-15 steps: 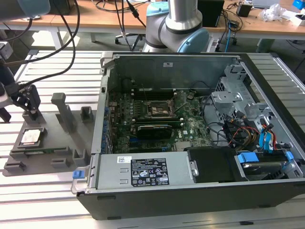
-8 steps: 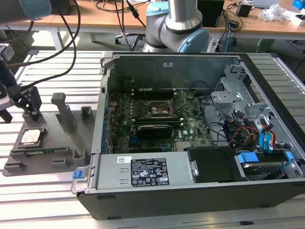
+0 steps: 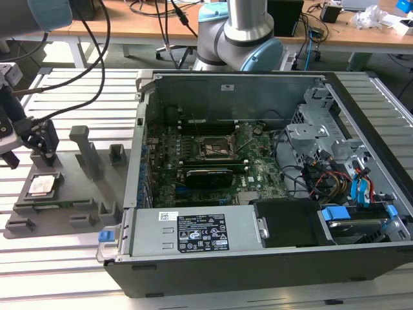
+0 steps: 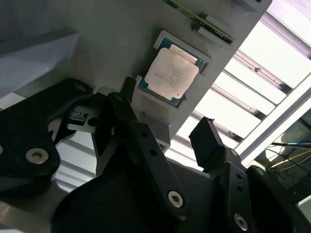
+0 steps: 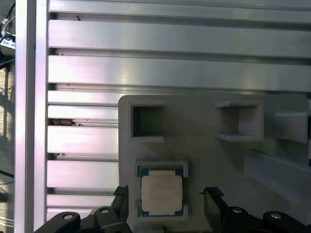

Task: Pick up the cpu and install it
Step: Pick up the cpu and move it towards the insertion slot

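Arm [image 3: 240, 39]: grey tube above a pale-blue joint; upright
Gripper [image 3: 40, 150]: pointing downward; holding nothing
Fingers [image 5: 122, 206]: two, black; spread wide, a clear gap between the tips

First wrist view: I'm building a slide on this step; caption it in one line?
Open fingers hover over the cpu lying in its recess on the grey holder.

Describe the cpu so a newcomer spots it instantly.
Start at the open computer case; to the exterior view's left of it a grey fixture block lies on the slatted aluminium table. The cpu sits in a square recess toward that block's left end, under the open gripper. It is a flat pale silvery square with a green rim; a green memory board stands right next to it.
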Controlling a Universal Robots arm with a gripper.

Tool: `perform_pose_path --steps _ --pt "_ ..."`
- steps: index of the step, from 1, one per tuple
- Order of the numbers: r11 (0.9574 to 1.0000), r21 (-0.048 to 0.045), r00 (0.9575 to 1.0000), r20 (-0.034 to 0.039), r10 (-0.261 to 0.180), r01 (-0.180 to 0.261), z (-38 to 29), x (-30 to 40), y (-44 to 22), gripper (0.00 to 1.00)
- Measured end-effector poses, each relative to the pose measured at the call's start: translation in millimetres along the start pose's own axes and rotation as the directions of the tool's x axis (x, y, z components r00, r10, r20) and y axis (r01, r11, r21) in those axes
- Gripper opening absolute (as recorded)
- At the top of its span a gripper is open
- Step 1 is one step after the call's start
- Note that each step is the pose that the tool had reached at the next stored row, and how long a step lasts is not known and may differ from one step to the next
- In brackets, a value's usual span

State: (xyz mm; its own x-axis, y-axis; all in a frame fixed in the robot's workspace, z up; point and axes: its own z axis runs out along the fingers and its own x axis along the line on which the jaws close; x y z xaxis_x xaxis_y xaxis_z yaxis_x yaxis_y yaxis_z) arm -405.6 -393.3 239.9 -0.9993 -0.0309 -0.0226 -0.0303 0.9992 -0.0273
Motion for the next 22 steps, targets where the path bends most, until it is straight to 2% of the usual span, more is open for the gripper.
perform_pose_path --steps 9,15,16,19,22 --pt "1.0 0.0 1.0 -0.0001 0.0 0.0 5.9 -1.4 0.1 0.72" --pt "1.0 0.0025 1.0 -0.0002 -0.001 0.001 15.9 -6.0 -0.2 0.72" --pt "1.0 0.0026 1.0 -0.0002 -0.002 0.002 16.5 -6.0 -1.1 0.72" --pt "1.0 0.0025 1.0 0.0 -0.005 0.005 20.1 -5.6 -11.3 0.72" --pt "0.9999 0.0022 0.9999 0.0003 -0.014 0.014 24.0 -5.4 -17.4 0.72"
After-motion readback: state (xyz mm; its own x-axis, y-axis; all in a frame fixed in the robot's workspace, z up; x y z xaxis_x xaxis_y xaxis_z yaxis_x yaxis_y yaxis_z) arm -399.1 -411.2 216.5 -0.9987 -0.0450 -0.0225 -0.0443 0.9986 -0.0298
